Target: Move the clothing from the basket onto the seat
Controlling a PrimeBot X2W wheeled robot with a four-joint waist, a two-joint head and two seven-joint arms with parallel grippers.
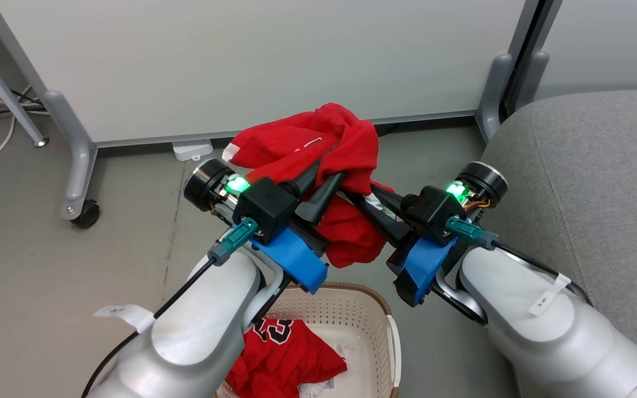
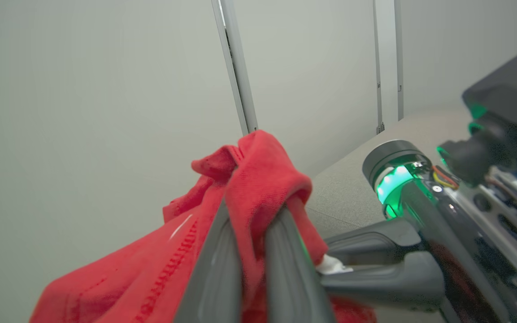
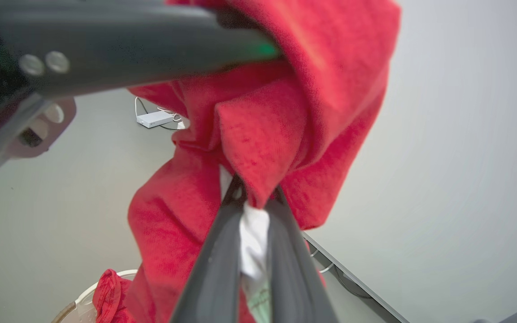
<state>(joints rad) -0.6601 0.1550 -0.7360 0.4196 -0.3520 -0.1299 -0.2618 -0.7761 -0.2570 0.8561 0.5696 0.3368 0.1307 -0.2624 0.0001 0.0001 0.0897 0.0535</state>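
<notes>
Both my arms are raised over the basket (image 1: 374, 303), which stands on the floor (image 1: 47, 265) close in front of me. My left gripper (image 1: 326, 174) has its jaws clamped on a fold of the red garment (image 1: 307, 141); in my left wrist view the cloth is bunched between the two fingers (image 2: 215, 269). My right gripper (image 1: 365, 202) points toward the left one, its jaws pinched on the same garment at a white strip of fabric. The garment hangs in the air between the grippers, above the basket and clear of it. A second red jersey (image 1: 285, 354), numbered 23, lies crumpled inside the basket. The grey sofa (image 1: 583, 166) sits at my right, beside my right arm.
</notes>
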